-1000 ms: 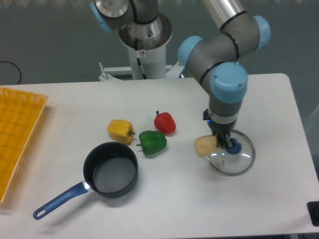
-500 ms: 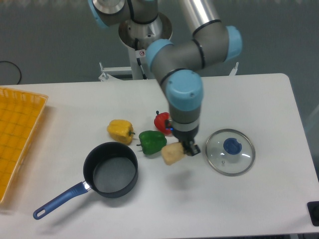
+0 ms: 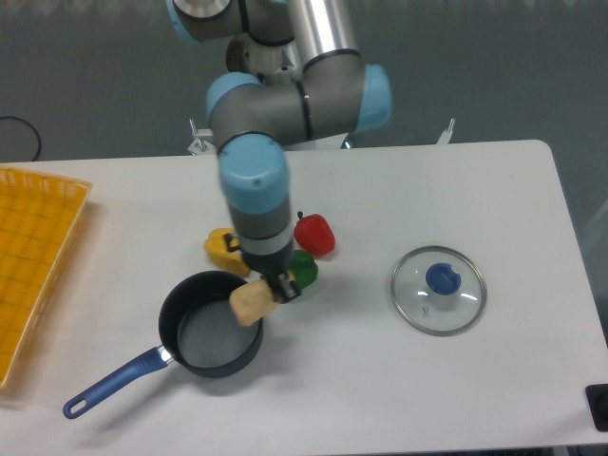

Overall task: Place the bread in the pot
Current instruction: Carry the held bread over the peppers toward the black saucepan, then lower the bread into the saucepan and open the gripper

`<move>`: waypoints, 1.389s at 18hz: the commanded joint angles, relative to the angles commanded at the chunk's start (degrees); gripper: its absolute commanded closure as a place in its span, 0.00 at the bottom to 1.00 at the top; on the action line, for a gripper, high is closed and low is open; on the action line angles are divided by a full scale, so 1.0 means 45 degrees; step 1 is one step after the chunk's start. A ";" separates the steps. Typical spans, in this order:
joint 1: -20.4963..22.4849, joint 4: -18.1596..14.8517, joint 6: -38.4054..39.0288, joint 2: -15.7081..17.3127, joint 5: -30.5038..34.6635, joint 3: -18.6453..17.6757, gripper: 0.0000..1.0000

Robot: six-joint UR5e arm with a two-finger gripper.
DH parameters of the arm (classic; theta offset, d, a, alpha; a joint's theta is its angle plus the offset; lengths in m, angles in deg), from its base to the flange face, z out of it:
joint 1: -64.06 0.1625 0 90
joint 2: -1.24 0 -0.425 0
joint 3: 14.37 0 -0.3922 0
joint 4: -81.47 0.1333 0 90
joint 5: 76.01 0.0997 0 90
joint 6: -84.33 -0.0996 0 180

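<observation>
In the single camera view, the bread [image 3: 251,303] is held clamped in the gripper [image 3: 281,289], left of frame centre. The pale loaf is seen over the right rim of the pot [image 3: 210,325], partly above the grey inside; whether it touches the rim cannot be told. Its long axis is tilted, running from lower left to upper right, with the upper right end hidden between the fingers. Only the beige side is shown; the crust cannot be made out.

The pot is set in the lower left part of the frame, upright, with its blue handle [image 3: 112,382] pointed toward the lower left corner.

Just above and right of the pot, a yellow pepper [image 3: 220,246] and a green pepper [image 3: 304,269] are partly covered by the arm [image 3: 255,185]. A red pepper [image 3: 314,235] is seen just above the green one. A glass lid [image 3: 438,289] with a blue knob is laid flat at the right, well apart from the pot. A yellow basket [image 3: 33,256] is cut off by the left edge. Everything rests on a white table [image 3: 399,380].
</observation>
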 joint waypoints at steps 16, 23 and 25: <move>-0.0998 0.0744 0.0804 -0.0861 0.0156 0.0078 0.04; -0.0706 0.0666 0.0432 -0.0607 0.0215 0.0020 0.00; -0.0492 0.0646 0.0413 -0.0432 0.0196 -0.0078 0.00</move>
